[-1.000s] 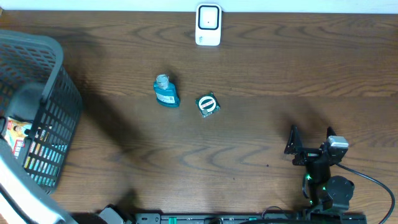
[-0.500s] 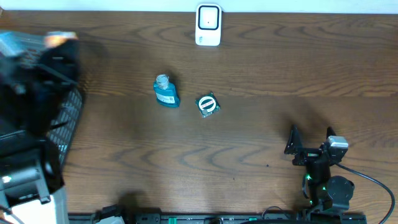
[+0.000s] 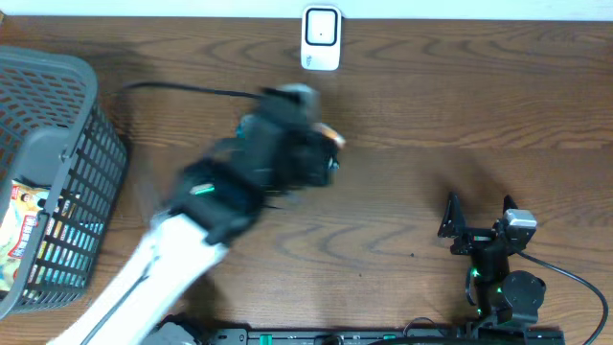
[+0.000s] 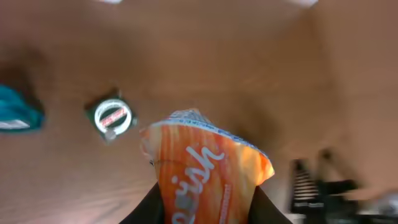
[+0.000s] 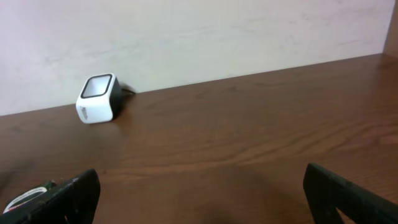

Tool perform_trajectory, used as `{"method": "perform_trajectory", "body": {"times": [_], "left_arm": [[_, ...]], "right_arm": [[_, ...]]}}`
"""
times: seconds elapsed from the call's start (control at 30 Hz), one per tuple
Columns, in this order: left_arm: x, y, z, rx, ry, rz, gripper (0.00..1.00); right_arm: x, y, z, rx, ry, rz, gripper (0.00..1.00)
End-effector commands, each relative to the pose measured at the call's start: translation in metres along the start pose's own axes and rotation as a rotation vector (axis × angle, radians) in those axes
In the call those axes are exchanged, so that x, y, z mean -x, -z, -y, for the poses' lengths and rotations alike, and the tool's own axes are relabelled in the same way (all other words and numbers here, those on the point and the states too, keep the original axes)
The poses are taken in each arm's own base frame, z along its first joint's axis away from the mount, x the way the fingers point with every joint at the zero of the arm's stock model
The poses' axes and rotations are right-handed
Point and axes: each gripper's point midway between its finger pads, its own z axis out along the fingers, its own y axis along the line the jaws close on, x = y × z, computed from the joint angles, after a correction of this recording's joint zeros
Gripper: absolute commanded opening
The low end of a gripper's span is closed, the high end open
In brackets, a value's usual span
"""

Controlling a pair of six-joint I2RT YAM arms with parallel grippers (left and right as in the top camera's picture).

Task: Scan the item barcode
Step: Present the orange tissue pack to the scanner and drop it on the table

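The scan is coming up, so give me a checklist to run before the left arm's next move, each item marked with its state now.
1. Orange packet gripped in left tool: ok.
2. Barcode turned toward scanner: cannot tell, no barcode shows.
3. Scanner upright, window unblocked: ok.
4. Packet in front of scanner: not ok, it hangs short of it, near the round item and blue bottle.
5. Right tool open, off to the side: ok.

surface: dark brown wood-grain table [image 3: 402,105] (evenly lit) | backdrop: plain off-white wall [image 5: 249,25] along its far edge
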Motion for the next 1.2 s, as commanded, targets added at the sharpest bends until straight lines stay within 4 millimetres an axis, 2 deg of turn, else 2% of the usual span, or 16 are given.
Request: {"method": "perform_trajectory", "body": {"times": [0.0, 0.13, 0.2, 0.27, 0.37, 0.5, 0.7, 0.73, 0.77, 0.87, 0.9, 0.97, 1.03, 1.07, 1.17], "left_arm": [[-0.015, -0.052, -0.023, 0.275, -0.123, 0.017, 0.12], [-0.038, -0.108, -0.044, 0.441, -0.2, -0.029, 0.12], [-0.059, -0.142, -0.056, 0.476, -0.211, -0.102, 0.12], [-0.078, -0.164, -0.065, 0.49, -0.196, -0.162, 0.12], [-0.105, -0.186, -0.076, 0.503, -0.173, -0.251, 0.12], [-0.116, -0.194, -0.077, 0.494, -0.129, -0.281, 0.12], [-0.11, -0.2, -0.071, 0.478, -0.027, -0.228, 0.14], [-0.107, -0.201, -0.069, 0.468, -0.012, -0.214, 0.24], [-0.106, -0.203, -0.067, 0.461, -0.008, -0.205, 0.28], [-0.104, -0.204, -0.066, 0.455, -0.007, -0.199, 0.31], [-0.105, -0.203, -0.066, 0.456, -0.008, -0.202, 0.38], [-0.107, -0.203, -0.065, 0.457, -0.013, -0.206, 0.59], [-0.104, -0.202, -0.063, 0.449, -0.034, -0.205, 0.89], [-0.101, -0.2, -0.059, 0.438, -0.056, -0.202, 0.98], [-0.074, -0.183, -0.036, 0.373, -0.159, -0.163, 0.98]], "right_arm": [[0.0, 0.0, -0.001, 0.004, 0.012, 0.0, 0.99], [0.0, 0.0, -0.001, 0.004, 0.012, 0.0, 0.99], [0.0, 0.0, -0.001, 0.004, 0.012, 0.0, 0.99], [0.0, 0.0, -0.001, 0.004, 0.012, 0.0, 0.99], [0.0, 0.0, -0.001, 0.004, 0.012, 0.0, 0.99], [0.0, 0.0, -0.001, 0.004, 0.012, 0.0, 0.99], [0.0, 0.0, -0.001, 0.004, 0.012, 0.0, 0.99], [0.0, 0.0, -0.001, 0.003, 0.012, 0.0, 0.99], [0.0, 0.0, -0.001, 0.004, 0.012, 0.0, 0.99], [0.0, 0.0, -0.001, 0.004, 0.012, 0.0, 0.99], [0.0, 0.0, -0.001, 0.004, 0.012, 0.0, 0.99], [0.0, 0.0, -0.001, 0.004, 0.012, 0.0, 0.99], [0.0, 0.0, -0.001, 0.004, 0.012, 0.0, 0.99], [0.0, 0.0, -0.001, 0.004, 0.012, 0.0, 0.99], [0.0, 0.0, -0.001, 0.004, 0.012, 0.0, 0.99]]}}
